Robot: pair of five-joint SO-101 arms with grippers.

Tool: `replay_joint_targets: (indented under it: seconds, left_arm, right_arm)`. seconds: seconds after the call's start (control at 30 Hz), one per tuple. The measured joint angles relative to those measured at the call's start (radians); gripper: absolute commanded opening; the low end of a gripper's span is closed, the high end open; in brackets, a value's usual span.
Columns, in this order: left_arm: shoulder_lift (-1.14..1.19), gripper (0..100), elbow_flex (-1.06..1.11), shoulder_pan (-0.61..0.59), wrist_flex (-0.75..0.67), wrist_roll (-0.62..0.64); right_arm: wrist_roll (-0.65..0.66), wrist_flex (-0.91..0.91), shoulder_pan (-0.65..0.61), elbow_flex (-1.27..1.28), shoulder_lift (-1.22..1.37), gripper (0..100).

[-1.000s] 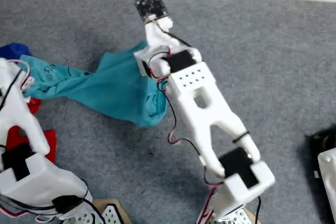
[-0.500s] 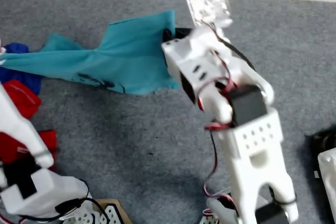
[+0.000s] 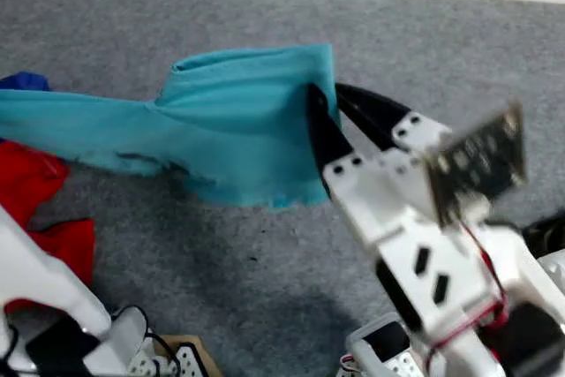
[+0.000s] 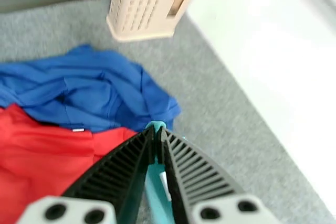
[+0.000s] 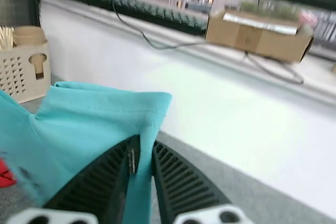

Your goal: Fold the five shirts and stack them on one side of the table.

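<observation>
The right gripper point(image 5: 142, 145) has swung up in the upper middle of the high view, so the teal shirt point(image 3: 238, 130) now hangs pulled wide across the upper left and middle, above the table point(image 3: 459, 59). It and the left gripper point(image 4: 156, 132) are pinched tight on the shirt's 2 ends. The shirt looks ready to lay flat and fold.
</observation>
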Motion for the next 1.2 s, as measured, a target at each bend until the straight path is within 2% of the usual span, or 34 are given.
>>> replay_joint_targets:
  seconds: [0.23, 0.37, 0.6, 1.03, 1.2]
  left_arm:
    - [-0.13, 1, -0.003, -0.002, 0.0, 0.003]
    - [-0.163, 1, -0.012, -0.002, -0.003, 0.06]
    - [-0.066, 1, 0.018, 0.011, -0.106, 0.087]
    - [0.298, 1, 0.077, 0.123, -0.592, 0.089]
    - [0.318, 1, 0.083, 0.163, -0.783, 0.089]
  right_arm:
    - [0.058, 0.0, -0.003, -0.091, -0.037, 0.8]
    - [0.089, 0.0, -0.003, -0.133, -0.003, 0.8]
    - [0.158, -0.018, 0.002, -0.141, 0.241, 0.8]
    - [0.176, -0.531, 0.167, -0.138, 0.694, 0.8]
    - [0.176, -0.588, 0.176, -0.242, 0.743, 0.8]
